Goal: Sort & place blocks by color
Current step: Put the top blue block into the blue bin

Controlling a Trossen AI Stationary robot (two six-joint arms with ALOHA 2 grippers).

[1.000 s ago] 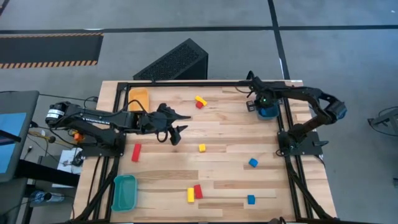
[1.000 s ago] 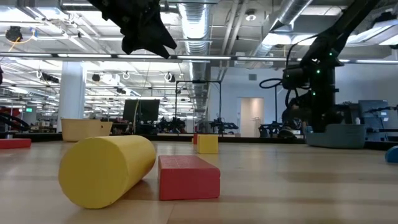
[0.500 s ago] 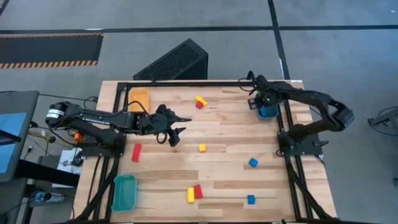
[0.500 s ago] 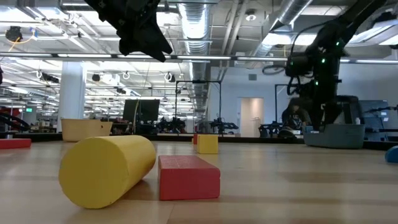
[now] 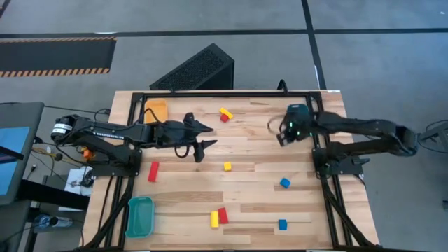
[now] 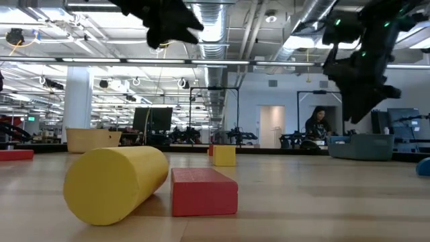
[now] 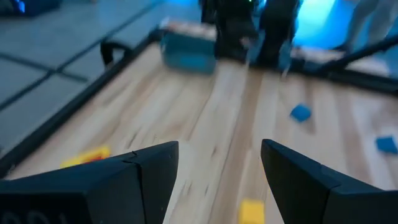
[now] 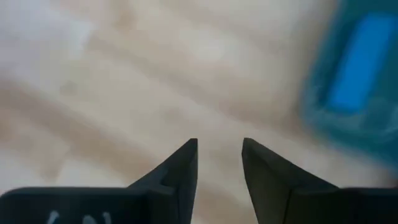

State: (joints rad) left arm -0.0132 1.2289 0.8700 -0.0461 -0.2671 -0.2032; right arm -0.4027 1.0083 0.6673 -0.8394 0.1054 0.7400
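- Blocks [image 5: 226, 166] lie scattered on the table [image 5: 252, 203]: small red, yellow and blue pieces.
- Left gripper [image 5: 203, 135] spread, empty.
- Right gripper [image 8: 219, 163] parted, empty.

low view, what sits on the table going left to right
red block at the left edge → yellow tray → yellow cylinder → red bar → yellow cube → blue tray → blue block at the right edge

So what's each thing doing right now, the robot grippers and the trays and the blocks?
left gripper: open, empty, above the table.
right gripper: open, empty, beside the blue tray.
blue tray: holds a blue block.
yellow tray: nothing visible inside.
teal tray: nothing visible inside.
loose blocks: scattered on the table.
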